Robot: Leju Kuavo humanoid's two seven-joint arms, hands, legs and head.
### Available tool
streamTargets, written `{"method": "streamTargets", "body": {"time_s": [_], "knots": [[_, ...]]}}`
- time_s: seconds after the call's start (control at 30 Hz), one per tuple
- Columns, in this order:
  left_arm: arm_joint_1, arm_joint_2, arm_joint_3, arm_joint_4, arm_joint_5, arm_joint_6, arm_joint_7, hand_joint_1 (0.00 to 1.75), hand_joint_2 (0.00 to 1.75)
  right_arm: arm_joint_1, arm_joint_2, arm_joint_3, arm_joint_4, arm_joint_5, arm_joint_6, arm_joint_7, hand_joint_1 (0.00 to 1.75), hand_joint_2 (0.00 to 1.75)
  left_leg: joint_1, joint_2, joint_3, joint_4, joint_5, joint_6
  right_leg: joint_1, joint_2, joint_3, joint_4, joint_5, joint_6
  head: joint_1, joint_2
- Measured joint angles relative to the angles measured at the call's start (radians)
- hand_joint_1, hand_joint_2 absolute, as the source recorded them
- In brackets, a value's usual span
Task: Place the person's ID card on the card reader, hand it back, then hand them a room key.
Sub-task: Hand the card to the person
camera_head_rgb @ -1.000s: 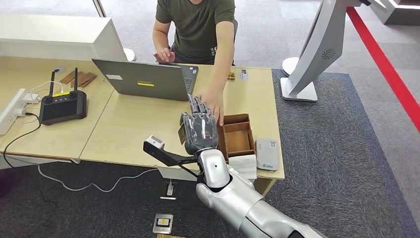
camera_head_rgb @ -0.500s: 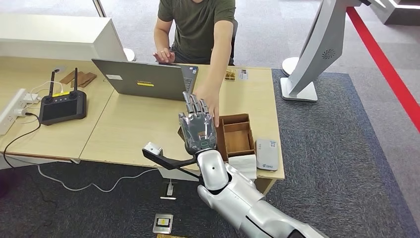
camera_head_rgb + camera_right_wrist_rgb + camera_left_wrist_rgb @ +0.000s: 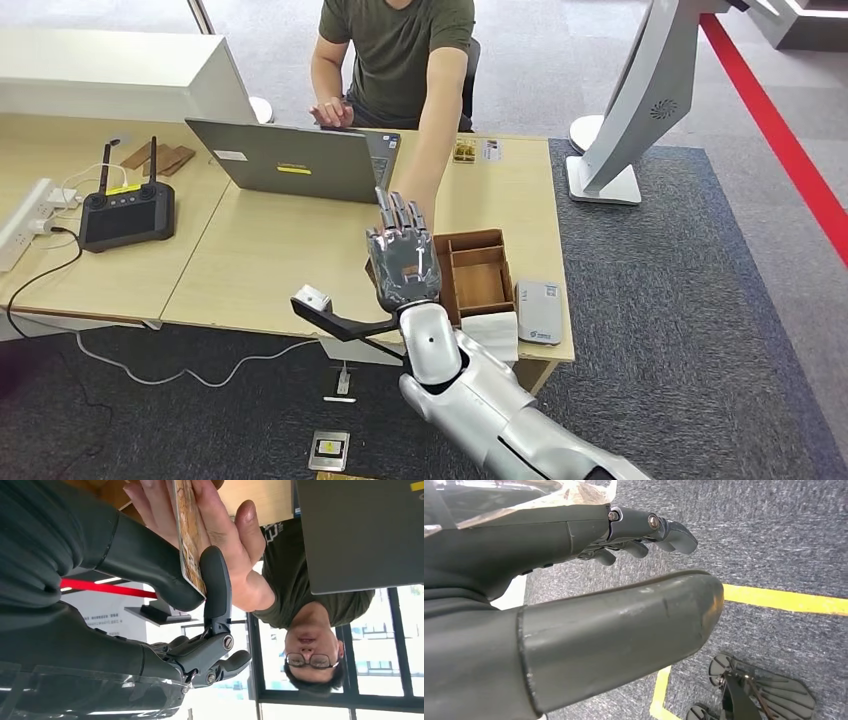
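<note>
Right hand (image 3: 403,258) raised over desk (image 3: 270,250), thumb and finger clamped on patterned card (image 3: 189,535); person's hand (image 3: 220,540) touching same card from far side; wooden divided tray (image 3: 480,272) at 3 o'clock of hand, contents cannot tell; white card reader (image 3: 539,311) at 4 o'clock, near desk edge; left hand (image 3: 574,605) hanging above carpet, fingers loosely apart, holding nothing.

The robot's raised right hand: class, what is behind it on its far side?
Behind the right hand, the person's hand meets a patterned card pinched by the robot's thumb and finger. From the head view, the robot's hand covers both, and part of the wooden box.
</note>
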Motion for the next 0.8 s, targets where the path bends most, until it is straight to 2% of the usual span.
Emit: {"method": "streamTargets", "body": {"time_s": [0.27,0.3,0.4,0.43,0.8], "knots": [[0.0,0.0,0.0,0.0,-0.009,-0.001,-0.004,0.0,0.0,0.003,-0.018,-0.03,-0.027,0.025,0.008,0.024,1.75,1.75,0.0,0.0,0.0,0.0,0.0,0.0,0.0,0.0,0.0,0.0,0.0,0.0,0.0,0.0],[0.0,0.0,0.0,0.0,-0.009,-0.001,-0.004,0.0,0.0,0.003,-0.02,-0.032,-0.029,0.027,0.008,0.024,1.45,1.75,0.0,0.0,0.0,0.0,0.0,0.0,0.0,0.0,0.0,0.0,0.0,0.0,0.0,0.0],[0.0,0.0,0.0,0.0,-0.009,-0.001,-0.004,0.0,0.0,0.004,-0.024,-0.037,-0.033,0.025,0.008,0.022,0.14,1.75,0.0,0.0,0.0,0.0,0.0,0.0,0.0,0.0,0.0,0.0,0.0,0.0,0.0,0.0],[0.0,0.0,0.0,0.0,-0.008,-0.001,-0.003,0.0,0.0,0.004,-0.025,-0.041,-0.033,0.022,0.007,0.019,0.0,1.75,0.0,0.0,0.0,0.0,0.0,0.0,0.0,0.0,0.0,0.0,0.0,0.0,0.0,0.0],[0.0,0.0,0.0,0.0,-0.015,-0.004,-0.008,0.0,0.0,0.004,-0.033,-0.062,-0.03,0.01,-0.021,0.006,0.0,1.75,0.0,0.0,0.0,0.0,0.0,0.0,0.0,0.0,0.0,0.0,0.0,0.0,0.0,0.0]]}}
